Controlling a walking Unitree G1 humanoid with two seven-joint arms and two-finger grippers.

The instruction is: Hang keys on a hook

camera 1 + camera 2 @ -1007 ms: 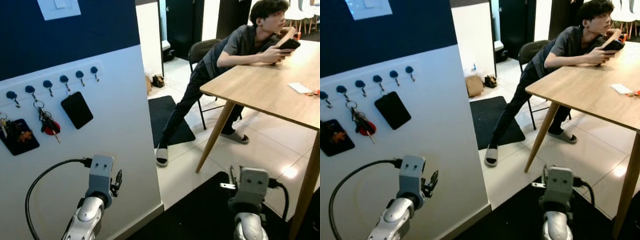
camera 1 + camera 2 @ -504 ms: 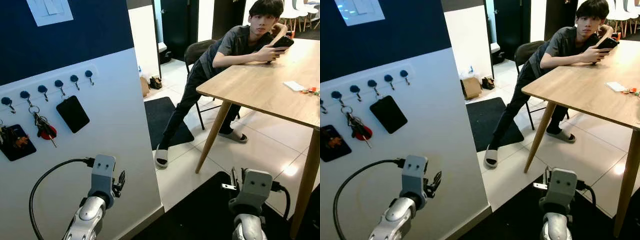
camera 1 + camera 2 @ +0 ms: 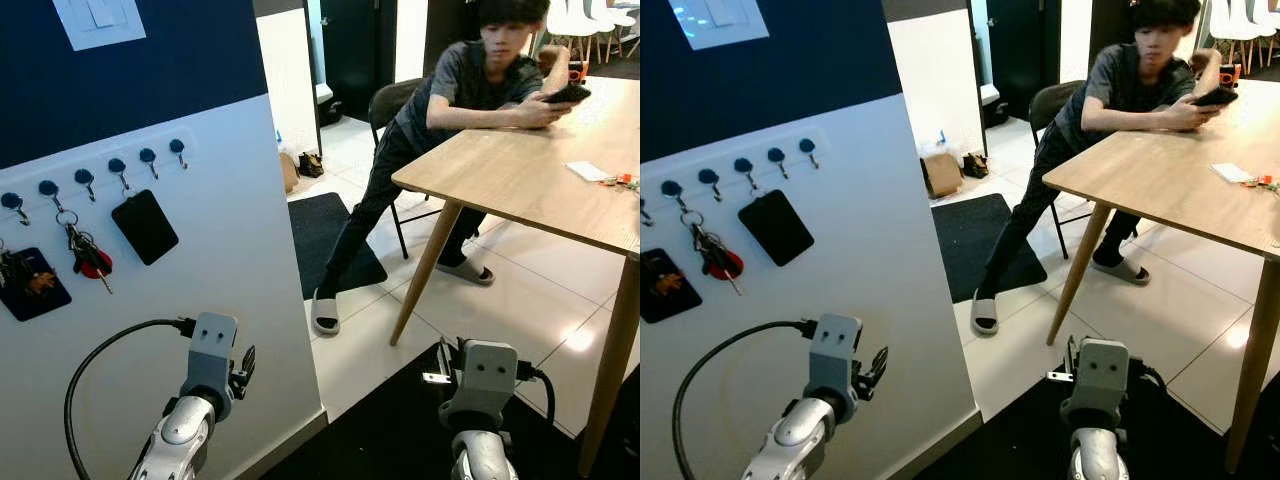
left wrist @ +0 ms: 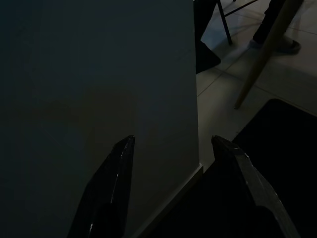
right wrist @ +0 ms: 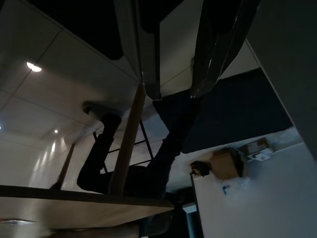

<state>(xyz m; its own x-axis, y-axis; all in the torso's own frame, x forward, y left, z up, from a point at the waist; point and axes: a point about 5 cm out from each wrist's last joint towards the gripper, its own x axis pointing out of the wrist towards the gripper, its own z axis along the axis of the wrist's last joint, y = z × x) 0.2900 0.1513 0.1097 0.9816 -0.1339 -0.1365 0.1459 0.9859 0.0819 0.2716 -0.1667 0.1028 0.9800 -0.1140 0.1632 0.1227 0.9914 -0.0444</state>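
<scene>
Since a moment ago the person (image 3: 470, 90) has leaned lower over the table (image 3: 540, 180). At frame left, keys (image 3: 85, 250) hang on a hook (image 3: 48, 190). Both the left gripper (image 4: 173, 148) and right gripper (image 5: 176, 84) are empty, fingers apart.

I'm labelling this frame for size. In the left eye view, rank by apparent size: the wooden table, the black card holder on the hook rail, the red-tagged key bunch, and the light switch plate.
1. wooden table
2. light switch plate
3. black card holder
4. key bunch

The plate is cut off by the frame and looks close to the card holder, so their order is unsure.
</scene>
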